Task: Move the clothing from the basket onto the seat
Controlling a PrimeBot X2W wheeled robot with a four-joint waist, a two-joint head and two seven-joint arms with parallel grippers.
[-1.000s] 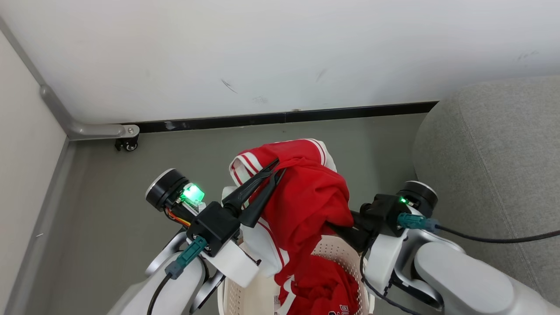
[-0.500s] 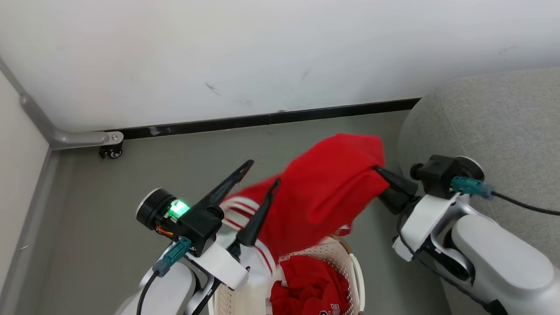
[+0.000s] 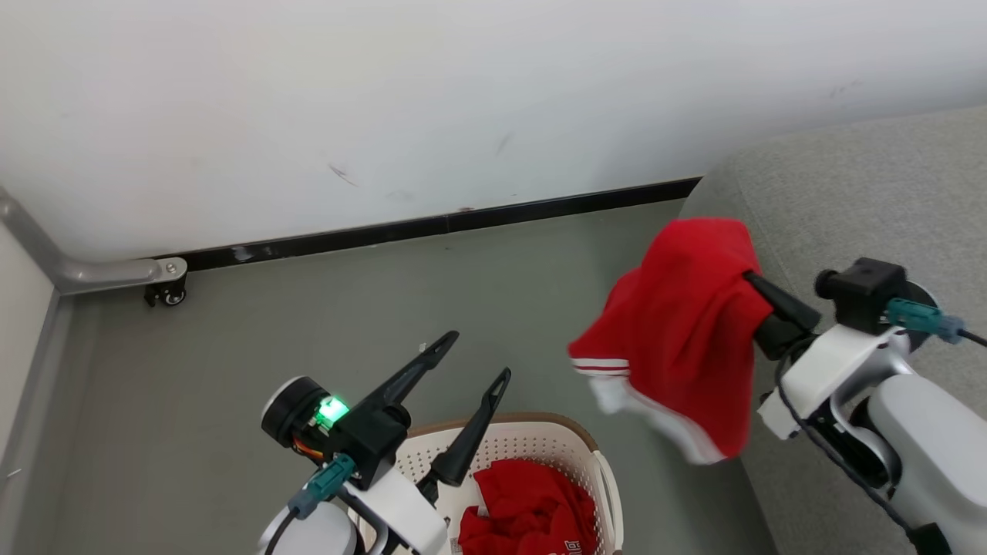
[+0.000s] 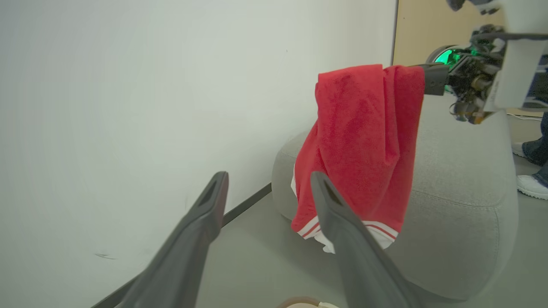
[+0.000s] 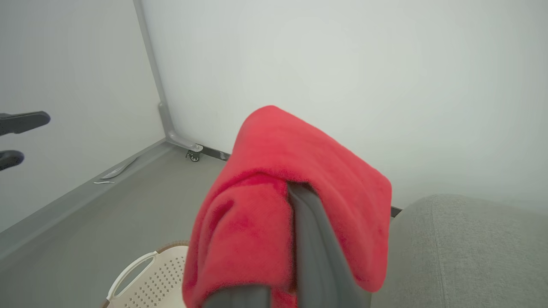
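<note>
Clothing [image 3: 686, 339] is dangling from my right pincer [image 3: 759, 287] at 3 o'clock in the head view, a red piece with white striped trim at its hem. The white wall [image 3: 385, 92] is spanning 12 o'clock and the grey floor [image 3: 308, 308] is spreading below it. The seat [image 3: 848, 185], light grey and rounded, is filling the 2 to 4 o'clock side, and my right arm [image 3: 910, 416] is reaching across its front edge. The hanging piece is drooping just beside the seat's flank, above the floor; I cannot tell whether they are touching. The basket [image 3: 532, 449] is sitting at 6 o'clock, cream with a brown rim and perforated wall, and more red clothing is lying crumpled inside it. My right pincer is pressed together, pinching the top fold of the hanging piece; in the right wrist view red cloth is wrapping over its dark finger [image 5: 302, 214]. My left pincer [image 3: 476, 355] is standing spread wide with only air between its fingers, hovering over the basket's 11 o'clock rim and pointing toward 1 o'clock. In the left wrist view a person's shoe [image 4: 531, 186] is showing at 3 o'clock past the seat. A small caster [image 3: 166, 295] is resting at 9 o'clock by the wall.
</note>
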